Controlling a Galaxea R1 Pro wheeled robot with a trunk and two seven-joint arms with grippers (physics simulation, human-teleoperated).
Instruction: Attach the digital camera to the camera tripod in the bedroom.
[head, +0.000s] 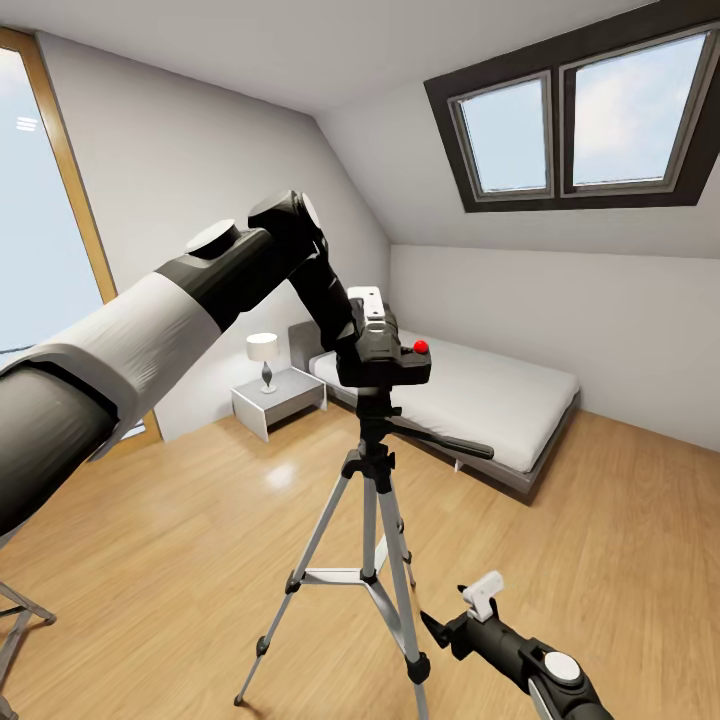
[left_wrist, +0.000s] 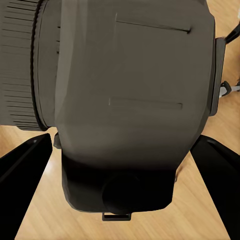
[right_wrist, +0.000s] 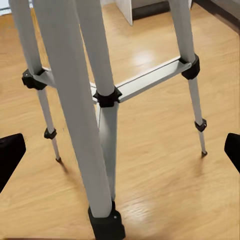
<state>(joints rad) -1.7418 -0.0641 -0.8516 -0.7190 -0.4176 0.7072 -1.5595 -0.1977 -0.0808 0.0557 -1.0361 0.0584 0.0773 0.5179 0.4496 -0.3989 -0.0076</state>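
From the head camera I see my left gripper (head: 372, 322) closed around the digital camera (head: 385, 358), which sits right on top of the camera tripod (head: 372, 520) head — red button at the body's 2 o'clock. The tripod stands on the wood floor (head: 600, 540), the grey bed (head: 500, 400) behind at 1 o'clock. My right gripper (head: 455, 612) hangs low near the tripod's legs, fingers spread wide, holding nothing.

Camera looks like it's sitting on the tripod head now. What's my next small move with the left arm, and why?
Probably open the left gripper and ease it away. The camera sits level atop the tripod, centred over its head, so it looks seated; whether it has locked on can't be told.
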